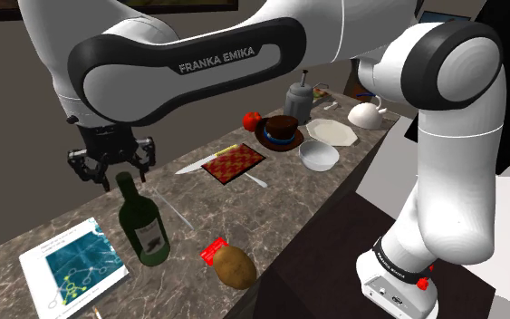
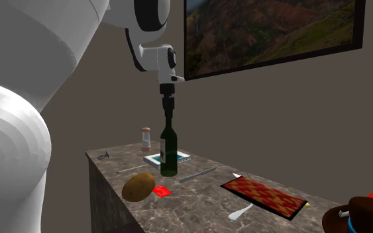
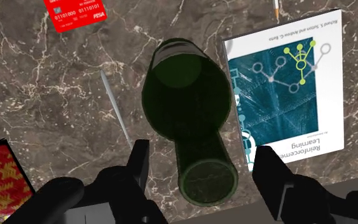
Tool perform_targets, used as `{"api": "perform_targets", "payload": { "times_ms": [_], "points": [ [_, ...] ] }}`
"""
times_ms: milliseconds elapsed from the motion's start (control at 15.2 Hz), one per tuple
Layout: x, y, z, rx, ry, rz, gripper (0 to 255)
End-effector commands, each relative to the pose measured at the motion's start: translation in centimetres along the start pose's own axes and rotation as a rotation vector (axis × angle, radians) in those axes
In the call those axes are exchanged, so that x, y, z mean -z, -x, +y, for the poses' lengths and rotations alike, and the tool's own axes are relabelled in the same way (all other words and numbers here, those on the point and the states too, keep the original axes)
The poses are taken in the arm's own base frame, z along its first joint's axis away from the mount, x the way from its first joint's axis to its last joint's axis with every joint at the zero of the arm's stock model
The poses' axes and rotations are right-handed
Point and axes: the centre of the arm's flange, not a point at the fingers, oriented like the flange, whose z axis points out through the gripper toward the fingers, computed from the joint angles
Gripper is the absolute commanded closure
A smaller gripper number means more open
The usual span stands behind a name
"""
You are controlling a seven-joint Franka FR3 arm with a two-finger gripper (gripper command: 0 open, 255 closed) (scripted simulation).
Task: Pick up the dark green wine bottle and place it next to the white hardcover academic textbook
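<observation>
The dark green wine bottle (image 1: pixel 142 222) (image 2: pixel 169 149) stands upright on the marble counter (image 1: pixel 289 195), close beside the white textbook (image 1: pixel 72 263) with a teal network picture on its cover. My gripper (image 1: pixel 112 168) (image 2: pixel 167 106) hangs straight above the bottle's mouth. In the wrist view the gripper (image 3: pixel 201 153) is open: its two black fingers stand on either side of the bottle's neck (image 3: pixel 203 172) with gaps, not touching it. The book (image 3: pixel 292 83) lies just past one finger (image 3: pixel 269 168).
A potato (image 1: pixel 235 265) and a red card (image 1: pixel 214 251) lie near the counter's front edge. Along the counter are a knife (image 1: pixel 194 166), a red chequered board (image 1: pixel 233 163), a white bowl (image 1: pixel 319 156), a plate (image 1: pixel 331 131) and a brown hat (image 1: pixel 280 131). A shaker (image 2: pixel 146 139) stands behind the book.
</observation>
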Motion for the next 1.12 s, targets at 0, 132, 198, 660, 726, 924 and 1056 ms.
{"api": "perform_targets", "payload": {
  "times_ms": [0, 132, 198, 660, 726, 924, 1056],
  "points": [
    [0.0, 0.0, 0.0, 0.000, 0.000, 0.000, 0],
    [0.0, 0.0, 0.0, 0.000, 0.000, 0.000, 0],
    [0.0, 0.0, 0.0, 0.000, 0.000, 0.000, 0],
    [5.0, 0.0, 0.0, 0.000, 0.000, 0.000, 0],
    [5.0, 0.0, 0.0, 0.000, 0.000, 0.000, 0],
    [5.0, 0.0, 0.0, 0.000, 0.000, 0.000, 0],
    [5.0, 0.0, 0.0, 0.000, 0.000, 0.000, 0]
  ]
}}
